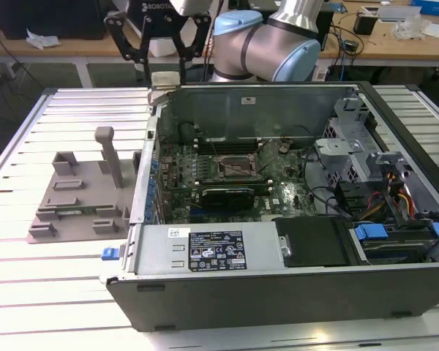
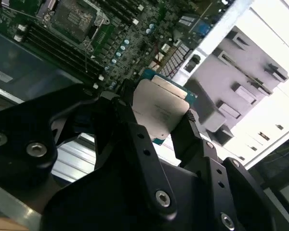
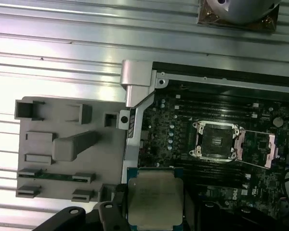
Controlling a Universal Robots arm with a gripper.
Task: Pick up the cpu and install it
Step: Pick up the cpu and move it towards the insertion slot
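Note:
My gripper is shut on the cpu, a flat square chip with a silver-grey top and a green edge. It hangs above the back corner of the open computer case, on the exterior view's left. In the second wrist view the cpu sits clamped between the two black fingers of the gripper. In the first wrist view the cpu is over the case wall. The open socket lies on the motherboard, apart from the chip. The socket has nothing in its metal frame.
A grey plastic tray with an upright post lies on the slatted metal table, at the exterior view's left of the case. Cables and drive bays fill the case's right side. A power supply spans its front.

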